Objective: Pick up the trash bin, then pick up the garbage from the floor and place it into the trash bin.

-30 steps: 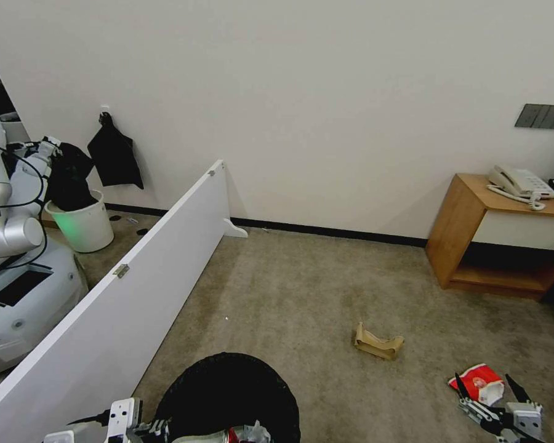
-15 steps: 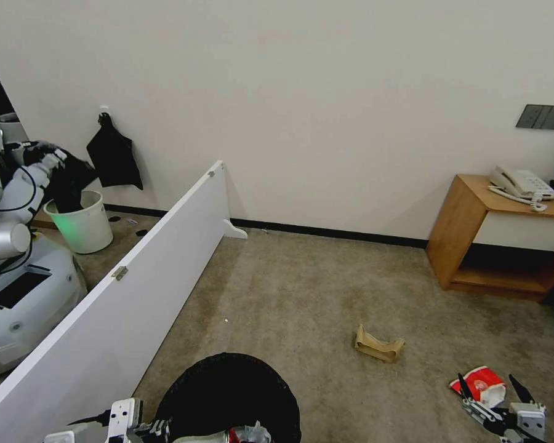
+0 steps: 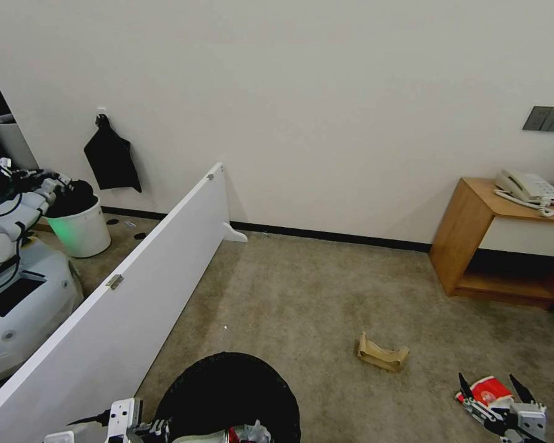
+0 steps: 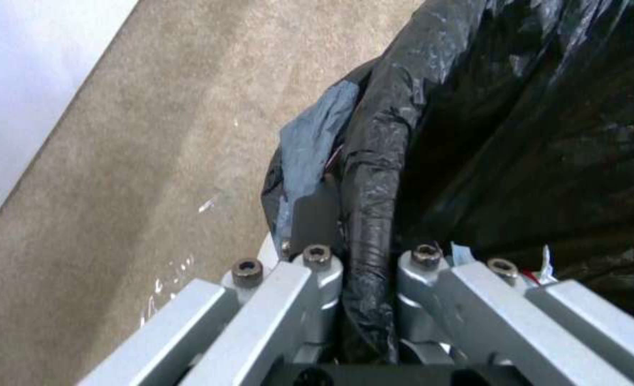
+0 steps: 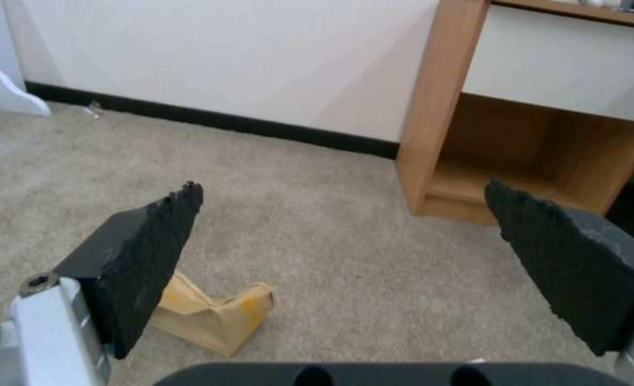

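left claw pinches trash bin rim.

The left gripper sits at the bottom of the frame, its silver fingers clamped on the black-bagged rim of the trash bin, which fills the right. Beige carpet spreads across the left.

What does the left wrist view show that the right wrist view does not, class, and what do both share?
Left wrist view alone: the left gripper shut on the crinkly black-bagged rim of the round trash bin, with a white board edge.

Right wrist view alone: the right gripper open, the folded brown cardboard piece on the floor, and the light wooden side table.

Both: the beige carpet.
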### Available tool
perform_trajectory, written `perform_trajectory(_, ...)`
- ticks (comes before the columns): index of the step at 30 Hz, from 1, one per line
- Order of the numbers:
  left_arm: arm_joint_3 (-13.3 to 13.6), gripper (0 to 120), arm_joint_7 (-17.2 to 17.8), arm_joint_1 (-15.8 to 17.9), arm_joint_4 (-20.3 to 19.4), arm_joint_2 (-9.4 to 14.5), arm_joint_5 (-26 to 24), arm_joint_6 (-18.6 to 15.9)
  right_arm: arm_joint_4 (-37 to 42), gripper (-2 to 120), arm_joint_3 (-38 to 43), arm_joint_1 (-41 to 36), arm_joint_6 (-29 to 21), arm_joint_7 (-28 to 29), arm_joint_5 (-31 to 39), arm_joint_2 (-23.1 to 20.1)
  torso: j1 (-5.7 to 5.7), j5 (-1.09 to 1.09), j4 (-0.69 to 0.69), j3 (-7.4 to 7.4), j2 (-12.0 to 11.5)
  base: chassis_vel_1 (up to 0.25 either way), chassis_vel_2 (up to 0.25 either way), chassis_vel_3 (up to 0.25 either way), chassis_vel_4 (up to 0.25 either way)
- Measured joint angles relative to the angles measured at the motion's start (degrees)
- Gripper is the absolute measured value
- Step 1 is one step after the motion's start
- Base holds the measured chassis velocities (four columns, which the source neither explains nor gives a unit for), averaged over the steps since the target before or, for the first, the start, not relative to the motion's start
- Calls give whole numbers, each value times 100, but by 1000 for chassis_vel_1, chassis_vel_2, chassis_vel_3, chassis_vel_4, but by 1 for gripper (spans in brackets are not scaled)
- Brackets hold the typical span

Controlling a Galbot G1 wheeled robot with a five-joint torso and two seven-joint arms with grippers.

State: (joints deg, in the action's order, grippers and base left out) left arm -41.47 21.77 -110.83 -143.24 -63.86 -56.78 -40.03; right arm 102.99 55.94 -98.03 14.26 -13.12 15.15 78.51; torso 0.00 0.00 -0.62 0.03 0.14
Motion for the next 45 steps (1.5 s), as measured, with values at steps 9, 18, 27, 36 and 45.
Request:
perform_trajectory(9, 1, 4, -13, -3, 0, -5, 16, 9, -5, 100, 0, 1, 19, -5, -14, 8, 0, 0, 0, 0, 0, -66, 69, 72, -68)
perform_trajectory(18, -6, 4, -13, -12, 0, -6, 16, 9, -68, 100, 2, 23, 31, -16, -21, -4, 0, 0, 1, 0, 0, -37, 42, 48, -41)
perform_trajectory(27, -24, 4, -13, 3, 0, -6, 9, 9, -336, 100, 46, 85, 48, -25, -21, -152, 0, 0, 1, 0, 0, -34, 24, 34, -31)
perform_trajectory(36, -55, 4, -13, -6, 0, -11, -1, 9, -963, 100, -40, 262, -77, 57, 231, -470, 0, 0, 0, 0, 0, 0, 0, 0, 0)
perform_trajectory(45, -113, 4, -13, -57, 0, -47, 11, 7, -1258, 100, -307, 552, -1242, 394, 410, -847, 0, 0, 1, 0, 0, 0, 0, 0, 0)
